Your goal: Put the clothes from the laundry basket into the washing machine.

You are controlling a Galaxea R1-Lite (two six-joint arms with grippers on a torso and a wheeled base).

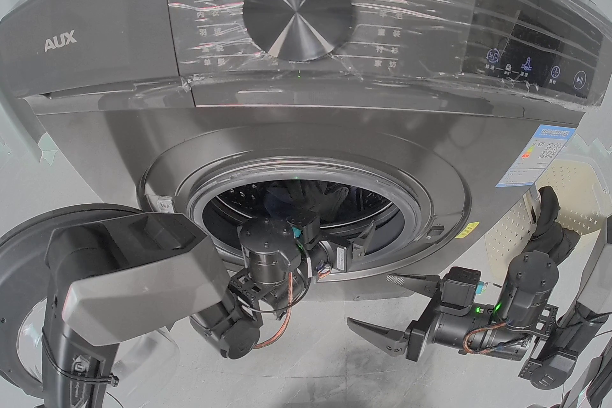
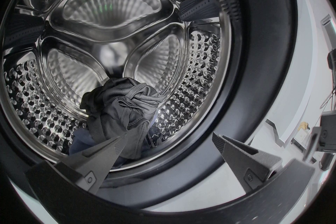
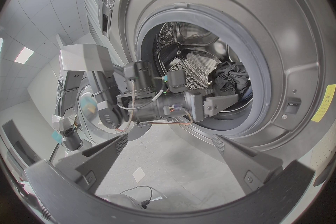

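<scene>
Right gripper (image 1: 370, 301) hangs spread wide and empty before the washing machine (image 1: 408, 141), below its door opening. Left gripper (image 2: 168, 137), likewise spread and empty, sits at the opening. Beyond it, dark clothes (image 2: 119, 112) lie in the drum (image 2: 196, 70).

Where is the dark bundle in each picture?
Head view: the dark bundle sits mid-picture, just inside the door ring.
Left wrist view: the dark bundle rests against the dimpled drum.
Right wrist view: the dark bundle lies inside the drum, past the door ring.
Shared landmark: the dimpled drum.
</scene>
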